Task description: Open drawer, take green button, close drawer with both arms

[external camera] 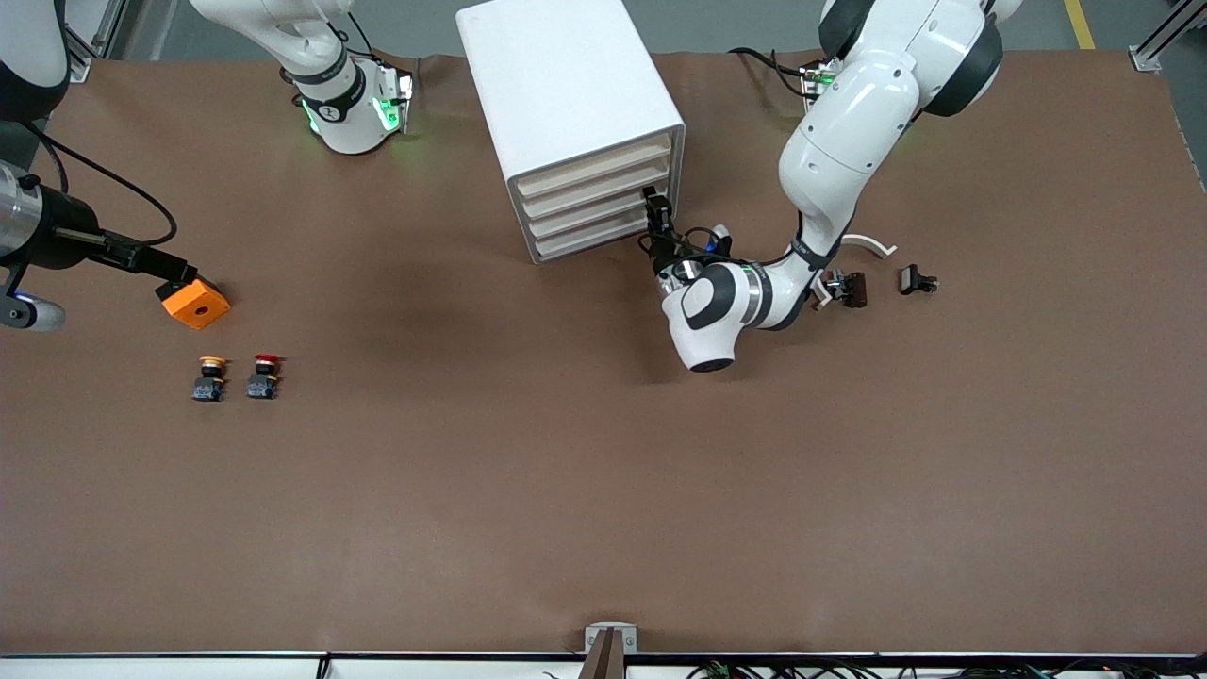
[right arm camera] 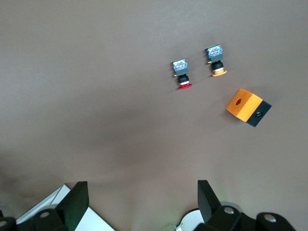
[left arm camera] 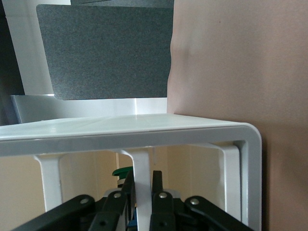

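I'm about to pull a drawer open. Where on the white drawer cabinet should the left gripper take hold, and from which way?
Grip a thin level handle on a drawer front, coming straight at the front of the drawer cabinet. The handle is a narrow bar standing off the face, so fingers fit either side. The left gripper is already shut on one handle. The right gripper waits open.

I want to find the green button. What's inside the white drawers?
Through the drawer cabinet front, a green cap peeks beside the left hand, shut on a white bar. Everything else inside is hidden.
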`<state>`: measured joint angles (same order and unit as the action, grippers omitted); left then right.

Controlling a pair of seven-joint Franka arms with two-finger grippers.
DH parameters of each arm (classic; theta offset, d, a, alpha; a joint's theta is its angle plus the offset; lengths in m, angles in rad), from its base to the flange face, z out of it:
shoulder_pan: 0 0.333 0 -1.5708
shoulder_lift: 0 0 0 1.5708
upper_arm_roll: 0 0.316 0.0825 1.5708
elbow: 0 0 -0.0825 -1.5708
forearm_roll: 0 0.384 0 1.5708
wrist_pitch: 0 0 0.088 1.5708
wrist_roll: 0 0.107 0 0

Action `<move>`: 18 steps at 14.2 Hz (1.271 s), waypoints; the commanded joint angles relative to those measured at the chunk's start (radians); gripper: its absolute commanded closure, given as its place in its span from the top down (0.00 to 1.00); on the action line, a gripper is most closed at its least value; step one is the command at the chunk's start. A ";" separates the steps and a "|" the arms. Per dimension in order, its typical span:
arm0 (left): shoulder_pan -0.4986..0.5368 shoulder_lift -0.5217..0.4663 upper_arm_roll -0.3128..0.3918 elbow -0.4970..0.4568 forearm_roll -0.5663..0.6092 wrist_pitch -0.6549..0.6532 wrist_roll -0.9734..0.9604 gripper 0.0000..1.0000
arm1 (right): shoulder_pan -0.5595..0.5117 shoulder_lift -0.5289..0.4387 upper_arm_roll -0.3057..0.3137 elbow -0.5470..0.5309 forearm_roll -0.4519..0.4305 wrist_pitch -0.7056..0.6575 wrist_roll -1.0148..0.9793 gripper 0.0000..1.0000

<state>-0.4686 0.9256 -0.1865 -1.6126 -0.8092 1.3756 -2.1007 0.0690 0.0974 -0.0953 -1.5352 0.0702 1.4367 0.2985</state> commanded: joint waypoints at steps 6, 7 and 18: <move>0.019 0.013 0.019 0.031 -0.008 0.002 0.008 0.10 | -0.028 -0.005 -0.001 0.010 0.020 -0.010 -0.007 1.00; 0.025 0.015 0.021 0.031 -0.010 0.002 0.008 0.10 | -0.028 -0.004 -0.001 0.010 0.020 -0.010 -0.007 1.00; 0.171 0.030 0.022 0.146 -0.034 0.042 0.005 0.11 | 0.037 -0.005 0.006 0.010 0.022 -0.006 0.152 1.00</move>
<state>-0.3160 0.9324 -0.1618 -1.5174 -0.8089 1.4113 -2.1010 0.0686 0.0974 -0.0909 -1.5340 0.0830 1.4367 0.3503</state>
